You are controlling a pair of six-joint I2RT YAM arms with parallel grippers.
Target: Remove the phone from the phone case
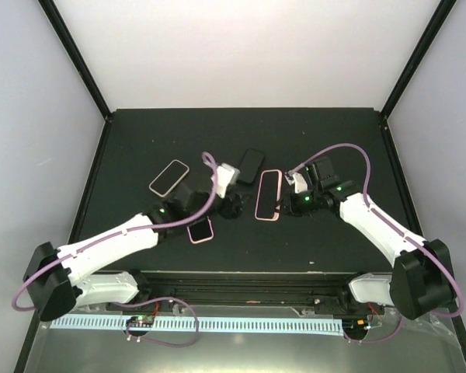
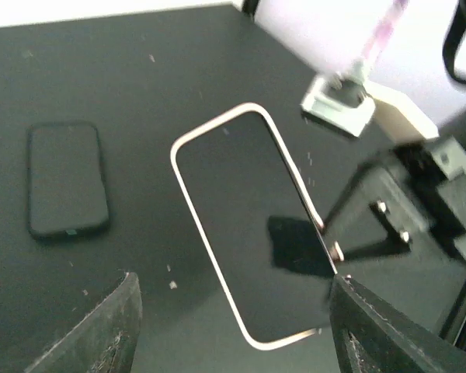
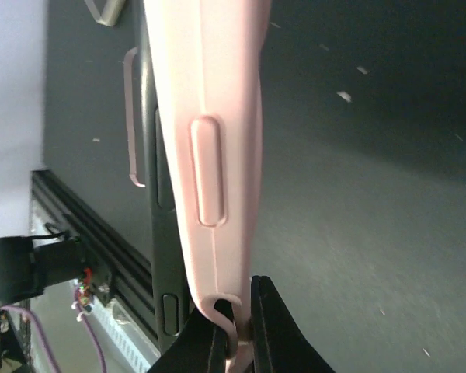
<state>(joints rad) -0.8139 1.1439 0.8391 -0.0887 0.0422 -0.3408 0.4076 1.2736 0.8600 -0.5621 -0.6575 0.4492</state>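
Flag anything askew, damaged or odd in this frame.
The pink phone case looks peeled away from its phone along one side, its lip pinched by the right gripper. Nothing else stands out.

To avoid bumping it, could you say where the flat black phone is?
The black phone lies centrally in top view, just beyond the pink-cased phone in the right gripper.

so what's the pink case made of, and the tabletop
The pink case looks like soft silicone or rubbery plastic, matte: moulded button bump, thin lip pinched by the right gripper. The tabletop is black and matte, dust-speckled; material unclear.
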